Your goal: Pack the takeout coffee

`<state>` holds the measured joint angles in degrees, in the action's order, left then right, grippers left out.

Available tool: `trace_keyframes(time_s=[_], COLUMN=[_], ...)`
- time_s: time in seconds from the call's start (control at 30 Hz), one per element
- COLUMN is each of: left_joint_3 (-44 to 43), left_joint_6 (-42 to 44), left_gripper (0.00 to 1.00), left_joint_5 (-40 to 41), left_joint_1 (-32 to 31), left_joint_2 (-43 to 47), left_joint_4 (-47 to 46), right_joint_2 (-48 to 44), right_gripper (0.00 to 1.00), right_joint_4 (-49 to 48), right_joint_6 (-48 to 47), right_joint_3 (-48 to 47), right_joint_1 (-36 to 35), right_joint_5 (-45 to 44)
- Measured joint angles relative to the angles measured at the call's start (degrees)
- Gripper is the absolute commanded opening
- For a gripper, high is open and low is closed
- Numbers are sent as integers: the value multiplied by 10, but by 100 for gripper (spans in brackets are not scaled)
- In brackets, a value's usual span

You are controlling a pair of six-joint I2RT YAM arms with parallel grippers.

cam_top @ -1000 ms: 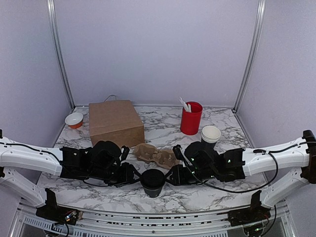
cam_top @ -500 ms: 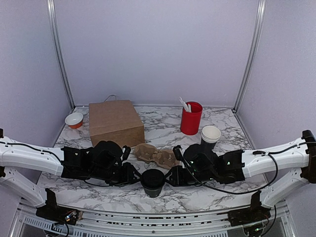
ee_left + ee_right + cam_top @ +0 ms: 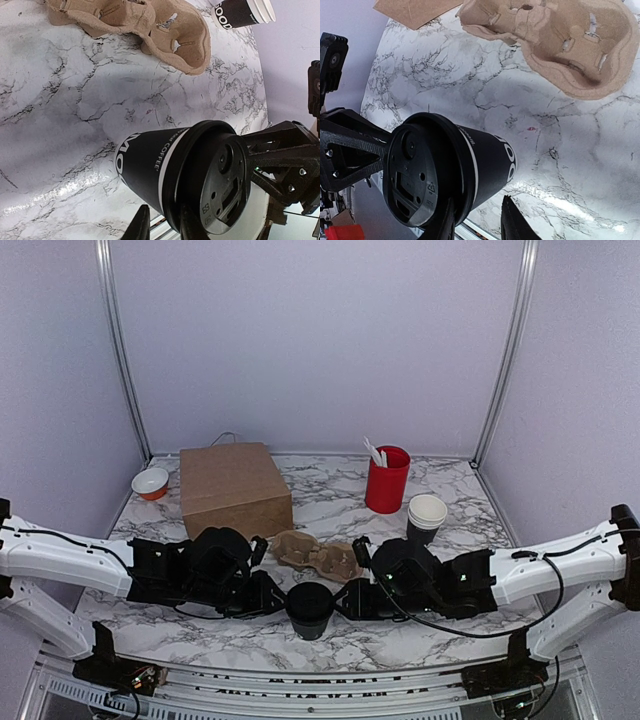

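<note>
On the worktop the takeout coffee stands between the two hands; neither hand grips it.

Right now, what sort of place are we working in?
Probably a lab test booth staged as a café counter: plain lilac walls on metal posts, a marble-look table, and takeout props like the paper bag and cup carrier.

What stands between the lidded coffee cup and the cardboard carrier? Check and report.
Nothing visible does. Only bare marble table lies between the coffee cup and the cardboard carrier just behind it.
</note>
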<state>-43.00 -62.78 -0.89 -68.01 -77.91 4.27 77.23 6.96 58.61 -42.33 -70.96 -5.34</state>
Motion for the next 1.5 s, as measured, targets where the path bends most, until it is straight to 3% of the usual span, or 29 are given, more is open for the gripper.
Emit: trace_keyframes(time_s=[0.57, 0.93, 1.5], left_joint_3=[-71, -117, -144], left_joint_6=[62, 118, 143], left_gripper=[22, 23, 31], left_joint_5=[40, 40, 40], left_joint_1=[12, 30, 31], left_joint_2=[-48, -69, -78], left_joint_4=[62, 104, 140], right_joint_2=[11, 18, 11], right_gripper=[25, 32, 34], right_joint_4=[36, 72, 107], right_joint_6=[12, 13, 27], right_joint_3=[-25, -49, -59], right_joint_1=[-31, -31, -31], right_joint_5=[-69, -78, -111])
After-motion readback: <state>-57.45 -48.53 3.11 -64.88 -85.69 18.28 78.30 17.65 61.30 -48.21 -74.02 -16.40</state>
